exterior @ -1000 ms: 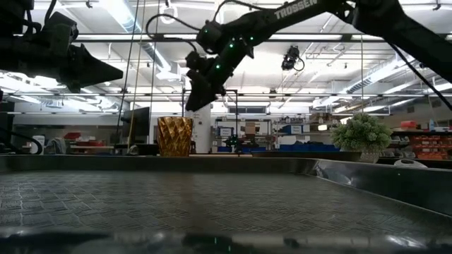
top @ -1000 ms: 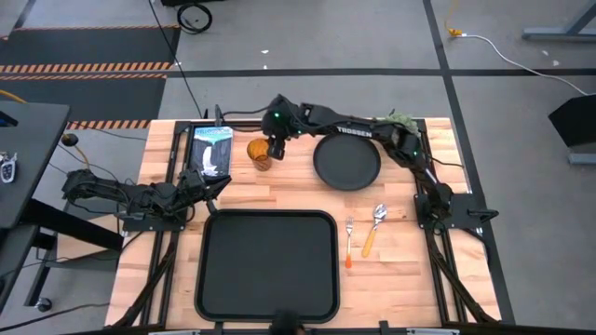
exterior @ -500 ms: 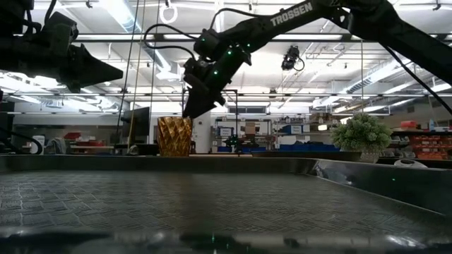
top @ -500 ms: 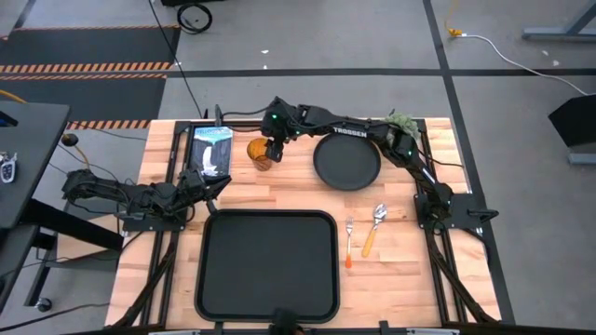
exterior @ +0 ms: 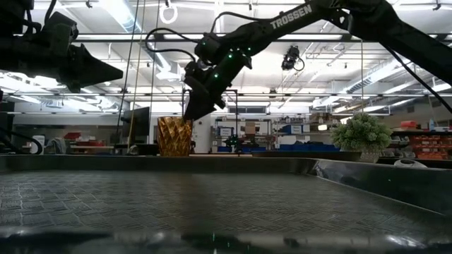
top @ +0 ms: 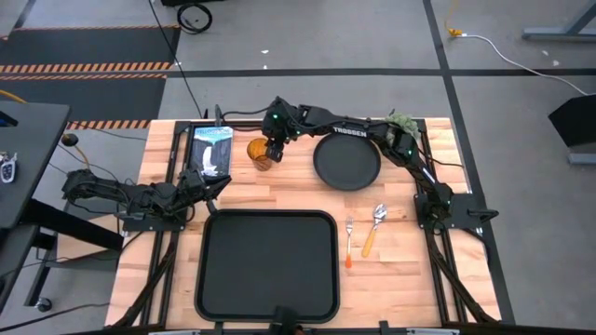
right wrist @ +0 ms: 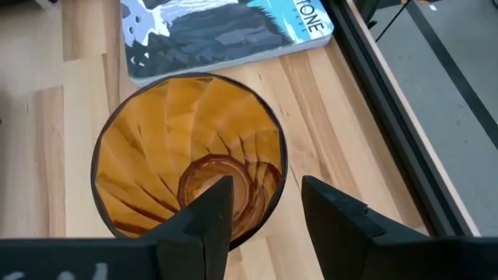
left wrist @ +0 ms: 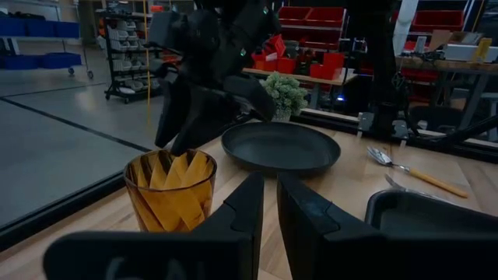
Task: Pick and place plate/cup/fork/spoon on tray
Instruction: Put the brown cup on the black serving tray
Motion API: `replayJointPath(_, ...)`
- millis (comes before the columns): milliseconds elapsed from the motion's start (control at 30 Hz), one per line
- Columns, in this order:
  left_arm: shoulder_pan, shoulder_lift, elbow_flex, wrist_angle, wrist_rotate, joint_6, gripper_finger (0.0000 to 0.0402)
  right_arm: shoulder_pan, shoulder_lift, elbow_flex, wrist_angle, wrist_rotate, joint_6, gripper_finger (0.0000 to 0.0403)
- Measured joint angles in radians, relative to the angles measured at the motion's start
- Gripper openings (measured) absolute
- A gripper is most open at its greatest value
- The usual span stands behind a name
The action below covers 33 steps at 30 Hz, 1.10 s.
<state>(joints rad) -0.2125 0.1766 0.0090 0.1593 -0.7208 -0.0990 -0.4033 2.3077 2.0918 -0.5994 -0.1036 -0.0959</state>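
My right gripper (top: 270, 152) hangs right over the cup (top: 259, 154), fingers (right wrist: 204, 214) part-open, one inside the rim, the other outside its wall; nothing clamped, whether either touches I can't tell. In the low view the gripper (exterior: 189, 113) tips meet the cup's (exterior: 174, 136) rim. Cup is faceted translucent amber, upright, mouth up, tapering to a round base. Just beyond it from my fingers lies a glossy blue book (right wrist: 226, 27), flat on the pale wood-plank table (top: 279, 200).

Behind the right gripper, along its arm, sits the plate (top: 346, 161): round, matte black, raised rim. Well apart from the gripper, nearer the table's front, lie the fork (top: 349, 242), metal tines with a red-orange handle, and just beside it the spoon (top: 374, 226), shiny bowl with a yellow-orange handle. Fork's long axis runs front to back, tines toward the plate; spoon tilts slightly, bowl toward the plate.

Tray (top: 266, 265): big black rounded rectangle, textured floor, raised rim, at the table's front.

Left gripper (left wrist: 270, 204) waits at the table's left edge, fingers nearly together with a thin gap, holding nothing, pointing across the table, past the cup.
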Motion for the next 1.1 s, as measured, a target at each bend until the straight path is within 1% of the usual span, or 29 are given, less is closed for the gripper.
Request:
replayJointPath(400, 0.000, 0.000, 0.000, 0.000, 0.000, 0.000, 0.0048, -0.009, 0.001, -0.009, -0.003, -0.030, 0.026, 0.0138)
replayJointPath(767, 0.000, 0.000, 0.000, 0.001, 0.000, 0.000, 0.0048, -0.005, 0.053, -0.011, -0.002, -0.030, 0.035, 0.0114)
replayJointPath(867, 0.000, 0.000, 0.000, 0.000, 0.000, 0.000, 0.0048, -0.003, 0.050, -0.009, 0.008, -0.029, 0.035, 0.0100)
replayJointPath(1100, 0.000, 0.000, 0.000, -0.001, 0.000, 0.000, 0.0048, -0.004, 0.049, -0.009, 0.009, -0.029, 0.025, 0.0044)
